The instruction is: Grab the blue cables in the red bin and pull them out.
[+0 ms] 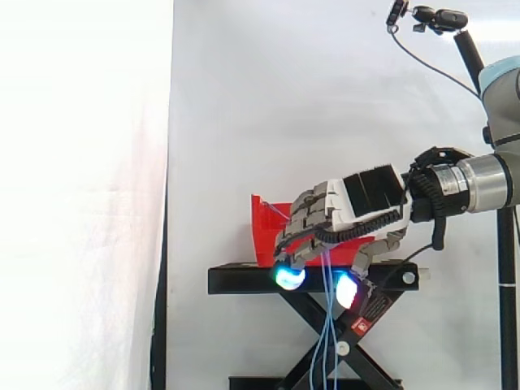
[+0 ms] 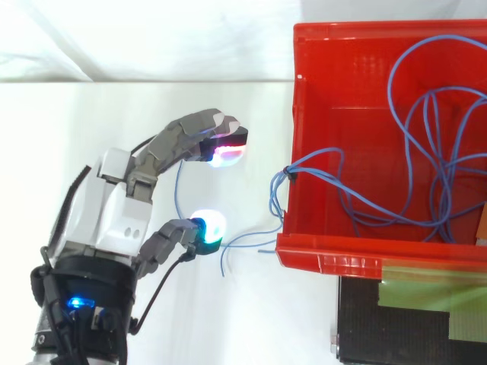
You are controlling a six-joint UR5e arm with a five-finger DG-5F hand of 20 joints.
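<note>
**Blue cables partly out over the bin wall**

Blue cables (image 2: 289, 176) are draped over the wall of the red bin (image 2: 327, 262) that faces the hand (image 2: 122, 205). Most loops lie inside the bin, while a few strands hang outside it, and from the side they are seen running down past the black stand (image 1: 244, 280). These outer strands are not yet gripped by the hand. Its fingers are curled downward with the glowing fingertips (image 1: 289, 278) set apart, so nothing is judged to be held yet. For a clean pull, the hand should be brought to the strands and the curl tightened until the strands are pinched. The hand should then be carried straight away from the bin, so that the loops are fed over the wall rather than snagged on it. The wrist is held about level, with the hand outside the bin and clear of it.
</note>
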